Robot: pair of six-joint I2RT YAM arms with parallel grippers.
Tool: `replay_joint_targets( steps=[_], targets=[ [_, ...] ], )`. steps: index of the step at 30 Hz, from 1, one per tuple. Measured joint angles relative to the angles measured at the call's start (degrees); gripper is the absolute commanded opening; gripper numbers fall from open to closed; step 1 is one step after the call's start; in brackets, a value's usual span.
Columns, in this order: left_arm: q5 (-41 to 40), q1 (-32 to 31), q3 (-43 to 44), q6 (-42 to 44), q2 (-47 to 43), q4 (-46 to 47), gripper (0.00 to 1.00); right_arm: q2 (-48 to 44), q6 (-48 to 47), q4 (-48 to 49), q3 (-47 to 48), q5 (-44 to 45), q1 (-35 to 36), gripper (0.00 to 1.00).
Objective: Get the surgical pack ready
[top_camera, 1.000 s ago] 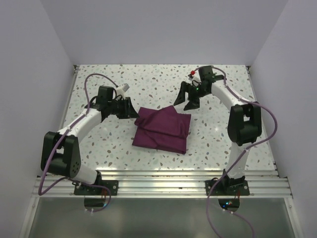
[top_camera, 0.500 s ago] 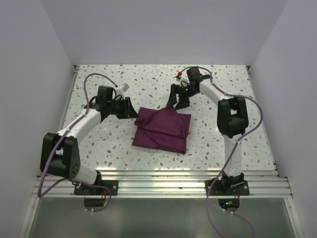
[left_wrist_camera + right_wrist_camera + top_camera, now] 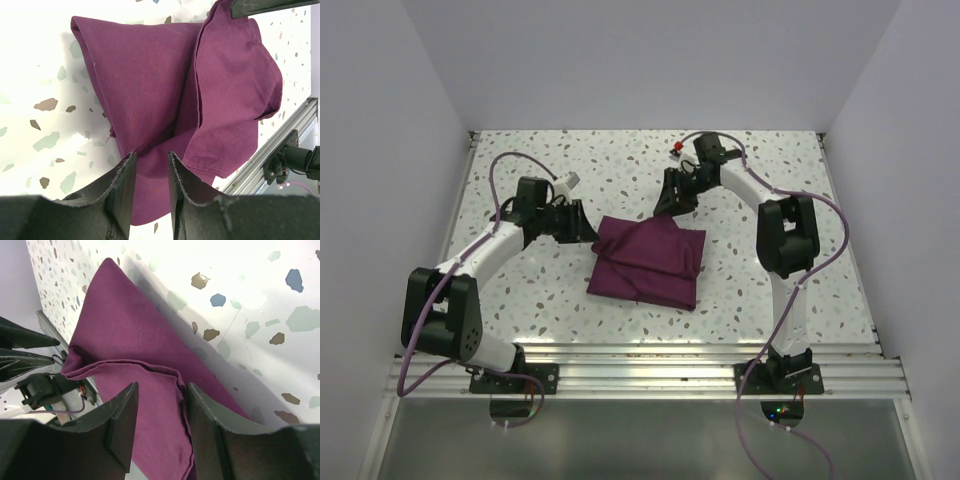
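Observation:
The surgical pack point(image 3: 648, 262) is a dark purple cloth folded into a rough rectangle in the middle of the table; no tray, instruments or gauze show. My left gripper point(image 3: 582, 223) sits at its far left corner. In the left wrist view the left gripper point(image 3: 151, 156) is open, its jaws a narrow gap apart just over a fold of the cloth point(image 3: 150, 75). My right gripper point(image 3: 672, 204) is at the far edge. In the right wrist view the right gripper point(image 3: 163, 387) is open and straddles the top flap's edge on the cloth point(image 3: 125, 325).
The speckled white table point(image 3: 770, 290) is walled on three sides. An aluminium rail point(image 3: 640, 370) runs along the near edge by the arm bases. Purple cables loop beside both arms.
My right gripper has moved left and down to the pack's far edge, and its jaws have narrowed. The left arm and the cloth have stayed still.

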Motion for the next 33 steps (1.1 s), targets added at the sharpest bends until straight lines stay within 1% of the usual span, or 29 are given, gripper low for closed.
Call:
replay_joint_targets(
  steps=[3, 5, 6, 9, 11, 15, 17, 18, 20, 21, 22, 29, 33],
  targets=[
    [0.0, 0.0, 0.0, 0.0, 0.0, 0.0, 0.35, 0.0, 0.2, 0.5, -0.2, -0.6, 0.0, 0.46],
    [0.0, 0.0, 0.0, 0.0, 0.0, 0.0, 0.35, 0.0, 0.2, 0.9, -1.0, -0.9, 0.0, 0.5],
    [0.0, 0.0, 0.0, 0.0, 0.0, 0.0, 0.35, 0.0, 0.2, 0.9, -1.5, -0.9, 0.0, 0.53],
    [0.0, 0.1, 0.0, 0.0, 0.0, 0.0, 0.35, 0.0, 0.0, 0.7, -2.6, -0.5, 0.0, 0.53],
    [0.0, 0.2, 0.0, 0.0, 0.0, 0.0, 0.35, 0.2, -0.1, 0.7, -2.6, 0.1, 0.0, 0.51],
    [0.0, 0.5, 0.0, 0.0, 0.0, 0.0, 0.35, 0.4, -0.1, 0.7, -2.6, 0.2, 0.0, 0.4],
    [0.0, 0.7, 0.0, 0.0, 0.0, 0.1, 0.35, 0.6, 0.0, 0.8, -2.7, 0.1, 0.0, 0.29],
    [0.0, 0.7, 0.0, 0.0, 0.0, 0.1, 0.35, 0.7, 0.1, 0.8, -2.7, 0.0, 0.0, 0.18],
    [0.1, 0.8, 0.0, 0.0, 0.0, 0.2, 0.35, 0.7, 0.4, 0.8, -2.8, -0.3, 0.1, 0.09],
    [0.2, 0.8, 0.0, -0.1, 0.0, 0.2, 0.34, 0.7, 0.7, 0.8, -2.8, -0.5, 0.1, 0.01],
    [0.2, 0.9, 0.0, -0.2, 0.0, 0.2, 0.34, 0.7, 0.7, 0.9, -2.9, -0.6, 0.2, 0.0],
    [-0.4, 3.1, 0.0, -1.8, 0.0, -0.3, 0.33, -2.1, 2.1, 0.0, -6.0, -2.1, 1.5, 0.0],
    [-1.6, 4.7, 0.4, -3.3, 0.0, -1.1, 0.32, -9.0, 1.8, -2.8, -10.6, -2.9, 2.7, 0.0]
  ],
)
